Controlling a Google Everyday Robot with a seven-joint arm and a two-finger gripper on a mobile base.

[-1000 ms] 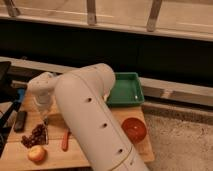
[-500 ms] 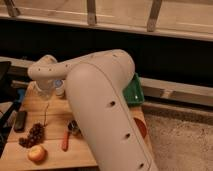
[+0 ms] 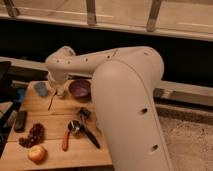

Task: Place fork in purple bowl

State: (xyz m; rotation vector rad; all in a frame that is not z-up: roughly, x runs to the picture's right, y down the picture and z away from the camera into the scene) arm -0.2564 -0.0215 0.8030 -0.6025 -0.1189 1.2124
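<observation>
Gripping fork (image 3: 52,100), hand (image 3: 60,92) beside purple bowl (image 3: 79,88)

We saw a wooden worktop (image 3: 55,152) in warm, dim light, its pale boards running across the lower left. Behind it stretched a dark wall band (image 3: 165,55), nearly black. Above that ran a glass railing (image 3: 120,12) with metal posts (image 3: 91,11), brighter ground showing through. To the right lay a speckled grey floor (image 3: 192,142), edged by a pale ledge (image 3: 185,95).
</observation>
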